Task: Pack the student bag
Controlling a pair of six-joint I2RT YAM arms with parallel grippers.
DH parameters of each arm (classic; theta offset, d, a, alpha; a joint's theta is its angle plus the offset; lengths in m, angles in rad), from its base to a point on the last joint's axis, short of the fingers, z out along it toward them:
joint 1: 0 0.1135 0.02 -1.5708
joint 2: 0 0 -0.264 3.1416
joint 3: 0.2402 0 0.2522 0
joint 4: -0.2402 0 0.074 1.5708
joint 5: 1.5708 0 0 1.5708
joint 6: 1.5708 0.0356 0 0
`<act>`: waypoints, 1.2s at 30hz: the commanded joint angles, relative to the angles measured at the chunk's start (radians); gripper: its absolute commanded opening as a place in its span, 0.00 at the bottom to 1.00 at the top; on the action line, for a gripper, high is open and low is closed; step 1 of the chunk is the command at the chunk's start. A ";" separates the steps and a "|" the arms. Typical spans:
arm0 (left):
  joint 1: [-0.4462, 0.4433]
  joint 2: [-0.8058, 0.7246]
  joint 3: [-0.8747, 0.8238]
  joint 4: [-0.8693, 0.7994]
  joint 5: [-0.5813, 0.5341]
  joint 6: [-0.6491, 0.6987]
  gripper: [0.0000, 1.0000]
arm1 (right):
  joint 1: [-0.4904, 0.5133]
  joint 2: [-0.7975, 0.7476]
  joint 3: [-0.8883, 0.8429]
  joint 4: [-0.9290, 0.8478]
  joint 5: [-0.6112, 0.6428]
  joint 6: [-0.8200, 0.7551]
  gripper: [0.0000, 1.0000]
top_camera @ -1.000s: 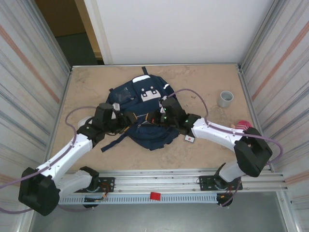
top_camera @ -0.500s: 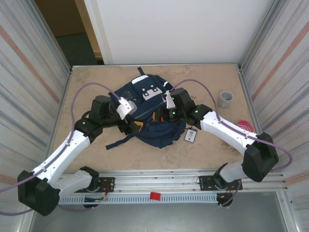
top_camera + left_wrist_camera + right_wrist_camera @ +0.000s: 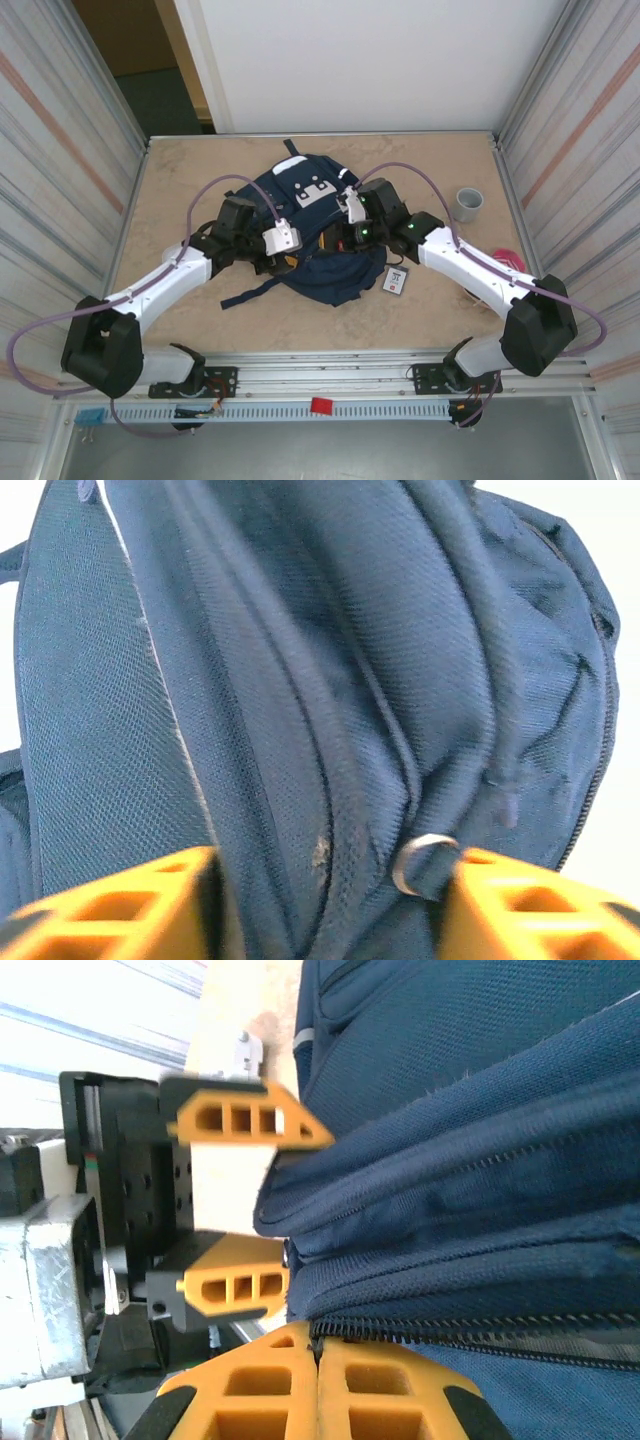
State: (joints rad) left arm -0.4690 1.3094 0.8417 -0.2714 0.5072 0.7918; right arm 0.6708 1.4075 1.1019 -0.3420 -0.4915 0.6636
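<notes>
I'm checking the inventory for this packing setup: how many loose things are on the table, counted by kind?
Navy backpack: 1
Grey cup: 1
Small white card: 1
Red-pink item, partly hidden, kind unclear: 1
Whitish item, partly hidden, kind unclear: 1
Total: at least 5

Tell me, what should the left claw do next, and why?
Probably close the left gripper on the bag. Its fingers stand apart astride a fold, a metal ring beside one, while the right gripper is shut, pinching fabric by the zipper. A second grip would likely let the arms pull it open.
</notes>
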 commanded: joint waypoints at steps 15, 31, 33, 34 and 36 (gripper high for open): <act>-0.009 0.136 0.172 -0.234 0.368 -0.249 0.00 | 0.471 -0.082 0.144 -0.360 0.887 0.307 0.39; 0.008 0.176 0.204 -0.228 0.498 -0.342 0.00 | 0.454 0.161 0.246 -0.411 1.019 0.357 0.39; 0.007 0.175 0.202 -0.225 0.504 -0.343 0.00 | 0.444 0.183 0.262 -0.457 1.041 0.367 0.40; 0.009 0.173 0.201 -0.222 0.508 -0.345 0.00 | 0.439 0.190 0.263 -0.459 1.033 0.364 0.39; 0.009 0.168 0.198 -0.216 0.509 -0.348 0.00 | 0.425 0.203 0.264 -0.460 1.019 0.352 0.32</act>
State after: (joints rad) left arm -0.4572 1.4925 1.0134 -0.4683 0.8650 0.4877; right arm 1.1255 1.5826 1.3434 -0.7372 0.4572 0.9916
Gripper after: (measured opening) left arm 0.090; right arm 0.340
